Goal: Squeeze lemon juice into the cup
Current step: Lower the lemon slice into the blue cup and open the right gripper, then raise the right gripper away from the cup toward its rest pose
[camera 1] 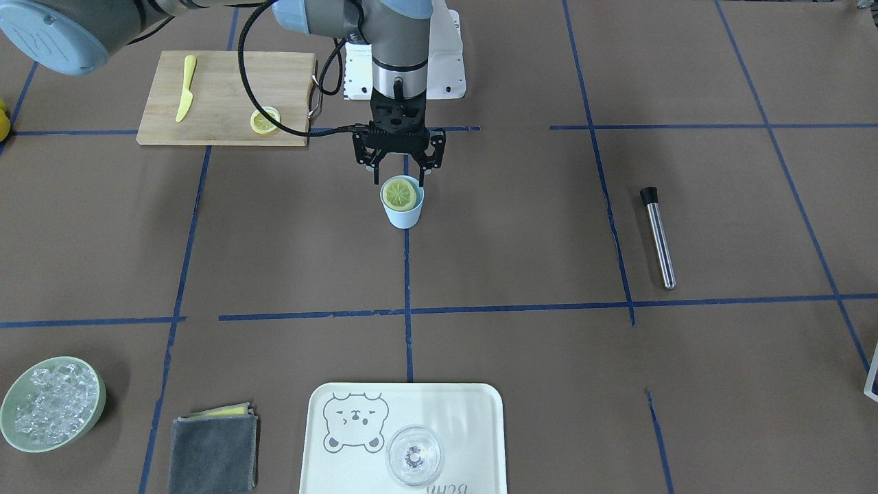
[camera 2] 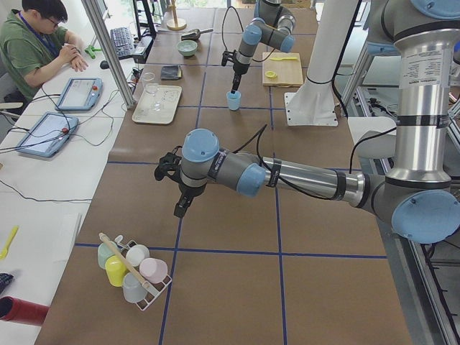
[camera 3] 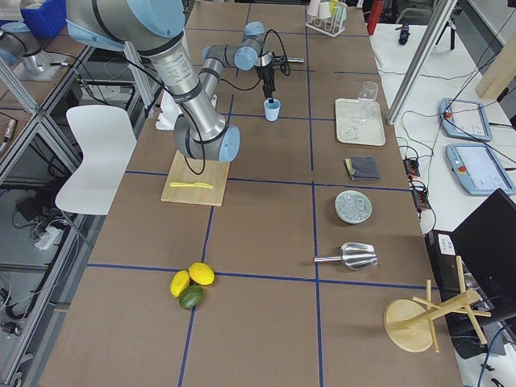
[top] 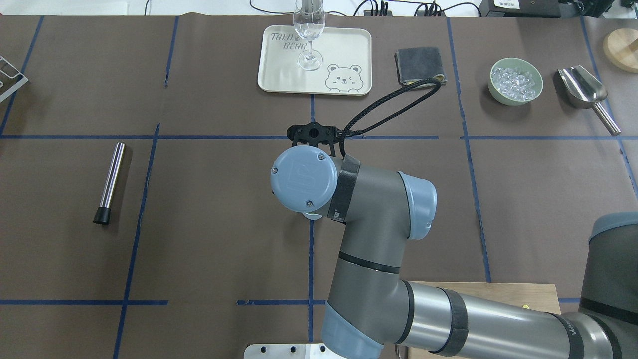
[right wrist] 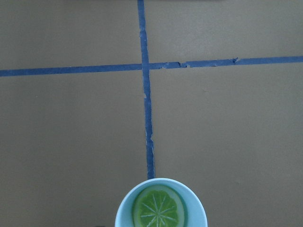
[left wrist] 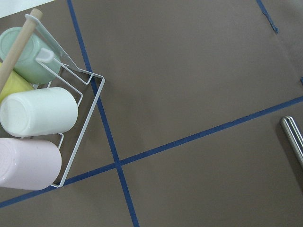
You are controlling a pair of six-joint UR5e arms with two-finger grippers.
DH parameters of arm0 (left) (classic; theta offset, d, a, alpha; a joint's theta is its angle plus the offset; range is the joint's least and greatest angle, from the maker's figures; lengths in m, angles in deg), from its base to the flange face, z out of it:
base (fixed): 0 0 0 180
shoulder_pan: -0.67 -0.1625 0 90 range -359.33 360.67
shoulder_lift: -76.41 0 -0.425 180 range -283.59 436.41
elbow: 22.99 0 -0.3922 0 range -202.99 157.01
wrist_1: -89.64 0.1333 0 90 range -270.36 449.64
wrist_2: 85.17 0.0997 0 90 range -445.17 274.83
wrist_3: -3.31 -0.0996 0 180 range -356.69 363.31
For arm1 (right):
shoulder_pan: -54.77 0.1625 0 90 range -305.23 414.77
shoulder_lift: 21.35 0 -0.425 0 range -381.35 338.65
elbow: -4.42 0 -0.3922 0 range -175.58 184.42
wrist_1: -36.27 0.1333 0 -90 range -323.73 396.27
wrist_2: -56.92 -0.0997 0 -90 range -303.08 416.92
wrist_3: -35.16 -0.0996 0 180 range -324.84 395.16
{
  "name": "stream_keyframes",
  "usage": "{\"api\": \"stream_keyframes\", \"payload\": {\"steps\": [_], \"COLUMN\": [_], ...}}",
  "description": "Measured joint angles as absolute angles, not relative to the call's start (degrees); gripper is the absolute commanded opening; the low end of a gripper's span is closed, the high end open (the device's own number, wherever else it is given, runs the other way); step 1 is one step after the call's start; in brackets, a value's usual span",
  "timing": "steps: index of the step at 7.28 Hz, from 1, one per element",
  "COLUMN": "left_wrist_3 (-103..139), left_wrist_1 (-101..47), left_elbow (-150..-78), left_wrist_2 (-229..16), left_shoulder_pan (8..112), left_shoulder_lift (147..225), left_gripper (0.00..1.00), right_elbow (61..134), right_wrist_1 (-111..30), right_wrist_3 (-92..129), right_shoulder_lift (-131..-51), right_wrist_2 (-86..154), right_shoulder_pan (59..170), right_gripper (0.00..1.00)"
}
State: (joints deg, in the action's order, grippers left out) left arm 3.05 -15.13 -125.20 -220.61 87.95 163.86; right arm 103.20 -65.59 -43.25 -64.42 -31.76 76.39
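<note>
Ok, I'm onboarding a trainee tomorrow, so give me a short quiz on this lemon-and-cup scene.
1. True or false: the thin round green lemon slice lies inside the small pale-blue plastic cup.
2. What shares the wooden cutting board with the second lemon slice? A) fork B) flat yellow plastic knife C) peeler
3. Fill in: above the cup, the right gripper holds its fingers ____.
Key: 1 true; 2 B; 3 open.

Black right gripper [camera 1: 398,180], fingers spread, hangs over small pale-blue plastic cup [camera 1: 403,214], blocking access from above; brown tabletop [camera 1: 521,226] open around cup; steel rod [camera 1: 658,237] well apart
</note>
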Motion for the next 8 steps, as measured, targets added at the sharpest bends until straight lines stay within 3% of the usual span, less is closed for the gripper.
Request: {"api": "stream_keyframes", "payload": {"steps": [3, 8], "left_wrist_3": [3.1, 3.6], "left_wrist_1": [-15.2, -30.1], "left_elbow": [-125.3, -122.0], "left_wrist_2": [-220.4, -221.8], "left_shoulder_pan": [87.8, 87.4], "left_shoulder_lift": [164.8, 169.6], "left_gripper": [1.00, 1.00], "right_elbow": [103.8, 107.6], "right_wrist_1": [-65.6, -64.0], "right_wrist_3": [-38.6, 2.2], "right_shoulder_lift": [-64.8, -78.4], "right_wrist_2": [-33.4, -58.2], "right_shoulder_pan": [78.9, 107.5], "right_gripper": [1.00, 1.00]}}
